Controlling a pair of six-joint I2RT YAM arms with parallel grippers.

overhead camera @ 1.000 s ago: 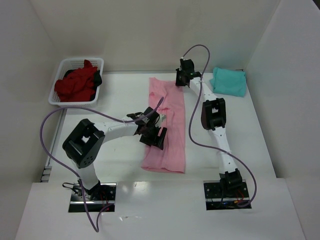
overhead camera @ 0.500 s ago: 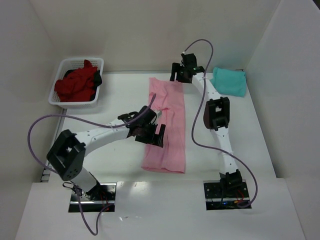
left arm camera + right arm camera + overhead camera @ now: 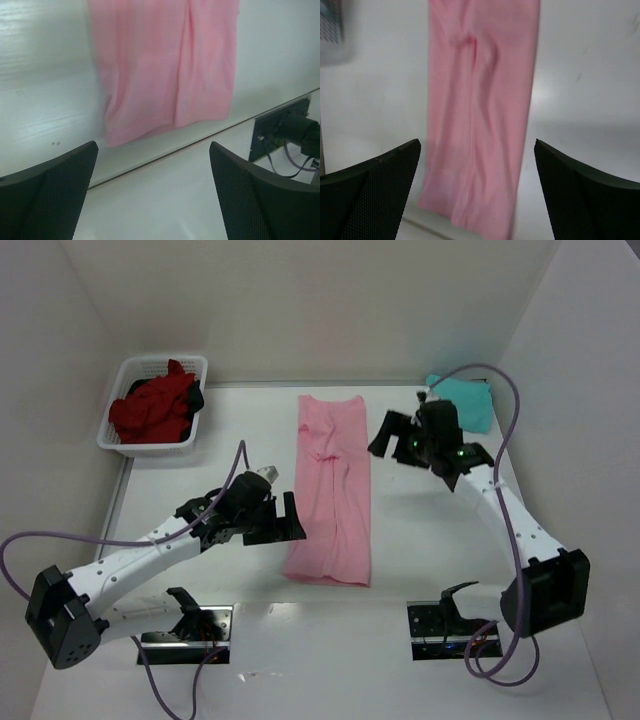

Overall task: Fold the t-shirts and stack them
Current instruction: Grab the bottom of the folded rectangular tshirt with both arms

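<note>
Top external: soft pink t-shirt [image 3: 331,490] folded into a long creased strip.

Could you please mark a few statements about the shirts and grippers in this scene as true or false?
1. The pink t-shirt lies on the table as a long narrow strip. True.
2. The left gripper is shut on the pink t-shirt. False: it is open and holds nothing, beside the shirt's left edge.
3. The dark red t-shirts sit in the white basket. True.
4. The teal t-shirt is stacked on the pink one. False: it lies apart, at the table's far right.
5. The right gripper is open and empty. True.
</note>
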